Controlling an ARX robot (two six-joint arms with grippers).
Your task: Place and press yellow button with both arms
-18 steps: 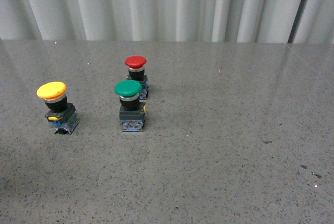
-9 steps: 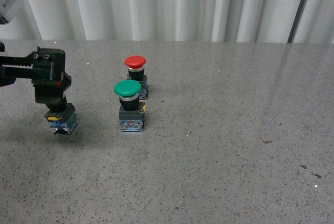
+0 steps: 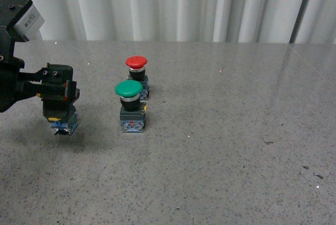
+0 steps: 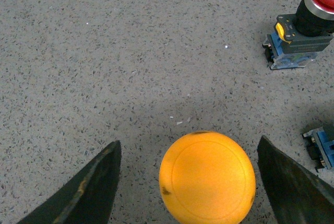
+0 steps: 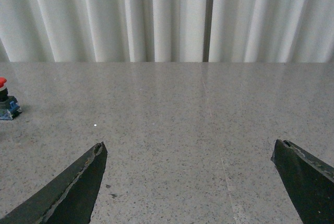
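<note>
— when you look from the front, where does the yellow button [image 3: 64, 124] stand?
— near the left edge of the worktop [image 3: 220, 172], upright. only its blue-black base shows there, because the left gripper [image 4: 188, 141] hangs right over the cap and hides it. the left arm [image 3: 13, 86] reaches in over that same edge
— and the fingers, are they on it?
— no. from the left wrist, the two black fingers [image 4: 88, 192] are spread wide, one on each side of the round yellow cap, with bare worktop showing in both gaps. released, gripping nothing
— what about the other buttons?
— the green button [image 3: 129, 104] stands upright toward the middle, well apart from the yellow one, on the side of the right edge. the red button [image 3: 136, 72] is just behind the green one, nearer the far edge, also upright. the left wrist camera catches the red one and a corner of the green one's base
— and the right gripper [image 5: 189, 143]?
— not visible from the front. its own camera shows its fingers parted wide, holding nothing, over open worktop, and the red button shows well away from them
— anything behind?
— a pale pleated curtain [image 3: 184, 4] along the far edge
</note>
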